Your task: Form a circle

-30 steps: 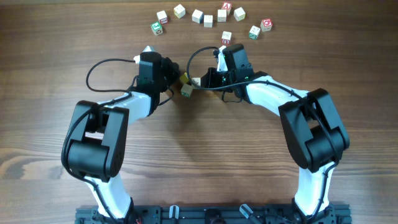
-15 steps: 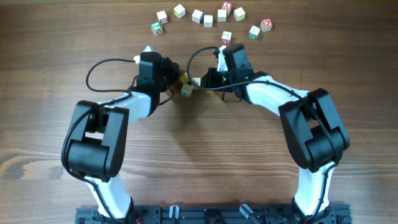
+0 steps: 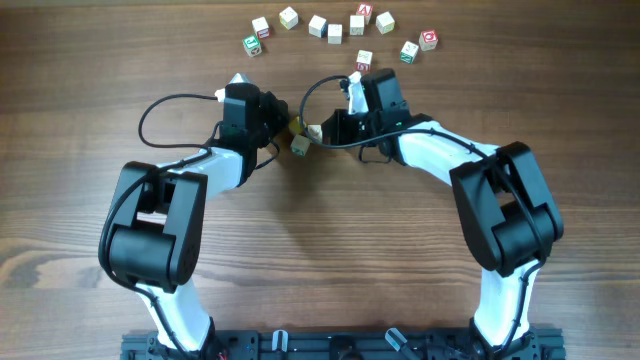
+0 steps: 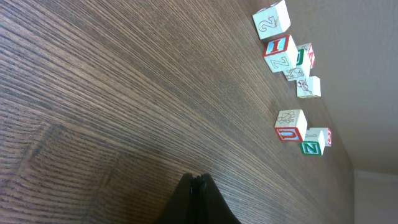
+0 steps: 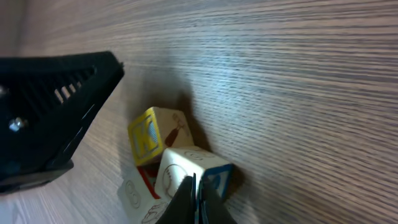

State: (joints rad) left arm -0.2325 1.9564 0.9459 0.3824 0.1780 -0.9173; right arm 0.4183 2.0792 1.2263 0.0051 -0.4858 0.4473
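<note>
We see our left arm [image 3: 160, 215] and right arm [image 3: 500, 205] both elbowed out, forearms reaching inward. Left gripper [image 3: 284, 124] points right, fingers pressed together; right gripper [image 3: 322, 130] points left, pinched tight too, tips nearly meeting.

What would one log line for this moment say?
left gripper: shut, empty | right gripper: shut, beside three-cube cluster | arc of cubes: far side, apart

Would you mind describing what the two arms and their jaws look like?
Both arms look alike: the left arm and the right arm have rounded white links joined by bulky black joint housings. A thin black cable loops loosely near each wrist. The jaws are black and taper to narrow tips. No markings are legible on either arm.
</note>
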